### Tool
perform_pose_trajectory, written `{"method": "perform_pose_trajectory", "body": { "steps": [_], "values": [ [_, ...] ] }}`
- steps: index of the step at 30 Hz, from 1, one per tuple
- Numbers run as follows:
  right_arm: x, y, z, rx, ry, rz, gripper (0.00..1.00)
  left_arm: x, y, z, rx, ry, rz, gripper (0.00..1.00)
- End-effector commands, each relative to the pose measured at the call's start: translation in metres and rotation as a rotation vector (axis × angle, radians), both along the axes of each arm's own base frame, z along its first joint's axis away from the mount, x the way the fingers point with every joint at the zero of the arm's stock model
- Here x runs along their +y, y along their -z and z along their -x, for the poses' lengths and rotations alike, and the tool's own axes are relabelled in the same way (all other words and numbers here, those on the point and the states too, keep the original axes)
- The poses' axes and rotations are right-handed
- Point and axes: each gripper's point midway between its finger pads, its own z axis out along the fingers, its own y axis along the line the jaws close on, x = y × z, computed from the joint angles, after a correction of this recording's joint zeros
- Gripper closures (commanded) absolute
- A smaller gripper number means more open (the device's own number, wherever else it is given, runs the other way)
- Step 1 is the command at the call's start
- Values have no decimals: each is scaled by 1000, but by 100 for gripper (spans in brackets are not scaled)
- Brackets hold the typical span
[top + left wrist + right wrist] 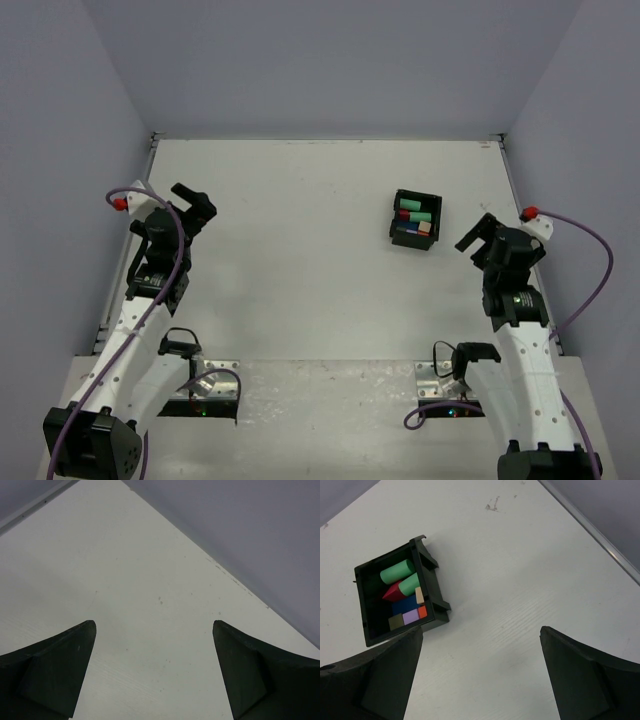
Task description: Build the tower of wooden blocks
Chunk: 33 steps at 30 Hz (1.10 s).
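Left end effector [152, 625] and right end effector [481, 630], both black two-finger units, gape fully open and hold nothing above the white bench [300, 260]. Small painted wood blocks [402, 595], among them green cylinders and red, blue and purple pieces, lie jumbled in a black plastic bin [362, 605] near the right end effector. No tower stands yet. Packed this tightly, a lifted block could snag its neighbours or drag the bin.
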Motion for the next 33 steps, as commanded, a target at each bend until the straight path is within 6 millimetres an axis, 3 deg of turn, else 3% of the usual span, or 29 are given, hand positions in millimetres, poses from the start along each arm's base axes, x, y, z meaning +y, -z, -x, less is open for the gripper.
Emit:
{"method": "perform_pose_trajectory", "body": {
  "steps": [1,7,12,14,16,20,25,28,30,33],
  "values": [
    [5,-8,-10,-52,-57,17,1,-2,-29,-6,-88,22,5,0],
    [23,7,-29,17,-209,25,1,-10,-19,-13,-55,63,10,0],
    [44,19,-79,111,-388,12,1,-12,-18,-15,-45,74,9,0],
    [53,16,-100,127,-441,-19,1,-9,-17,-14,-45,57,7,0],
    [58,34,-117,189,-477,-41,3,-6,-18,-13,-46,44,5,0],
    [60,47,-144,238,-505,-30,12,-5,-19,-11,-47,34,4,0],
    [45,80,-148,374,-410,42,23,4,-16,-8,-34,-18,-3,0],
    [47,101,-141,434,-388,81,39,5,-17,-7,-37,-24,-1,0],
    [42,113,-134,492,-362,145,57,4,-17,-7,-36,-18,-2,0],
    [38,117,-129,548,-339,259,69,5,-16,-7,-30,-22,-4,0]
  ]
}}
